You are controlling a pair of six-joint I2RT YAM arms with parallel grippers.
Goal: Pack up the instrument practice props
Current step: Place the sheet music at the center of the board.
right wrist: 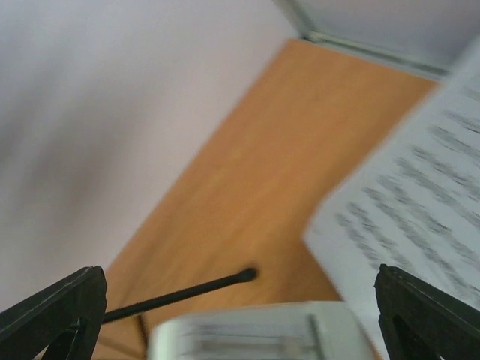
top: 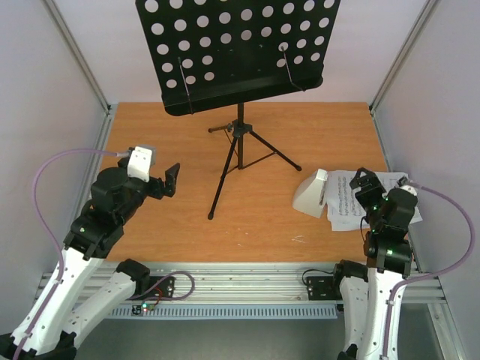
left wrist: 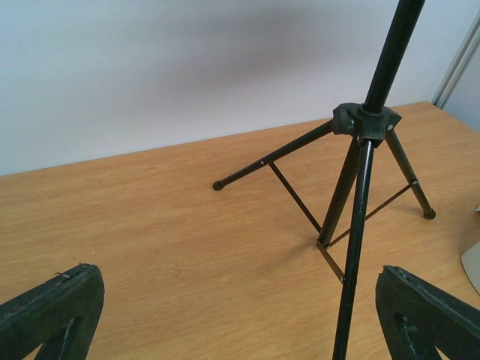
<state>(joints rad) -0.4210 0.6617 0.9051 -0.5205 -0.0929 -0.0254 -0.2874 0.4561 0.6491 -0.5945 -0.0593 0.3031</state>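
The black music stand (top: 236, 52) stands at the back centre with its round-holed desk up, on its tripod (top: 241, 154). The white metronome (top: 311, 193) stands right of the tripod, touching the sheet of music (top: 346, 201), which lies flat at the right. My left gripper (top: 172, 180) is open and empty, left of the tripod, which fills the left wrist view (left wrist: 358, 157). My right gripper (top: 365, 184) is open and empty over the sheet. Its blurred wrist view shows the metronome (right wrist: 255, 334), the sheet (right wrist: 420, 217) and a tripod leg (right wrist: 187, 291).
The wooden tabletop (top: 187, 240) is boxed in by white walls at the left, right and back. An aluminium rail (top: 247, 281) runs along the near edge by the arm bases. Purple cables loop beside both arms.
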